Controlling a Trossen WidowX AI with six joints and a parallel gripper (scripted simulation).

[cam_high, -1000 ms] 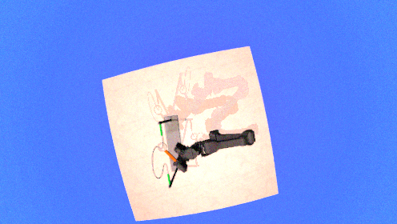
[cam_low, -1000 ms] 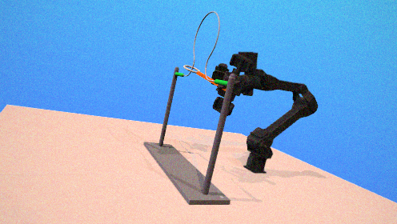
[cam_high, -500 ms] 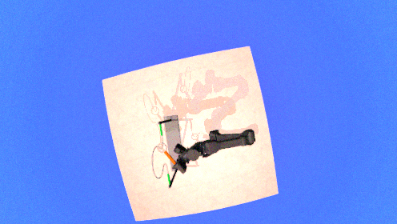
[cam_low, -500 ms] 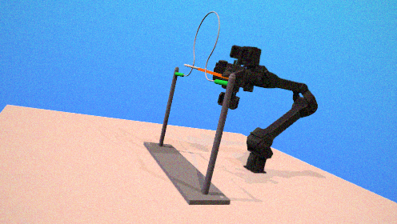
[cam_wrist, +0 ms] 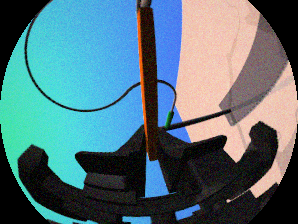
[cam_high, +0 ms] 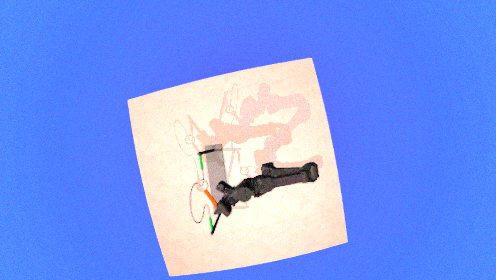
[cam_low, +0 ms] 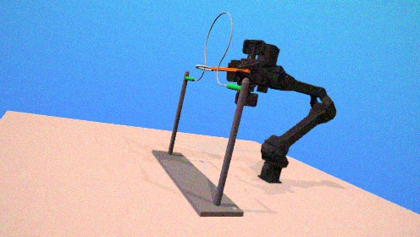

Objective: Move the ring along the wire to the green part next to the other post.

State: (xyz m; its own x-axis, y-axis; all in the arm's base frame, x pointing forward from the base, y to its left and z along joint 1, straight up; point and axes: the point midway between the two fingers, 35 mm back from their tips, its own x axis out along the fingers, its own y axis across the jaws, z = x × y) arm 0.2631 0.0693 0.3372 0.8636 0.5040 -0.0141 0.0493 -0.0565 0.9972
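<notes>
The ring (cam_high: 201, 185) (cam_low: 203, 67) lies nearly flat around the thin grey wire (cam_low: 232, 34) (cam_wrist: 85, 110), just past the green part (cam_high: 201, 161) (cam_low: 190, 78) at the far post in the exterior view. Whether it touches the grey is too small to tell. My gripper (cam_high: 218, 206) (cam_low: 245, 70) (cam_wrist: 147, 127) is shut on the outer end of the orange handle (cam_high: 210, 196) (cam_low: 224, 68) (cam_wrist: 148, 75). The handle runs nearly level and crosses the wire's other side in the exterior view; the gap there is unclear. The other green part (cam_high: 211, 223) (cam_low: 234, 87) (cam_wrist: 169, 120) is nearer the gripper.
The far post (cam_high: 206, 151) (cam_low: 179, 114) and near post (cam_high: 216, 223) (cam_low: 232, 144) (cam_wrist: 200, 120) rise from a grey base plate (cam_high: 216, 167) (cam_low: 182, 173) (cam_wrist: 255, 70). The near post's top stands close beside the gripper in the exterior view. The wire's tall loop rises above the handle.
</notes>
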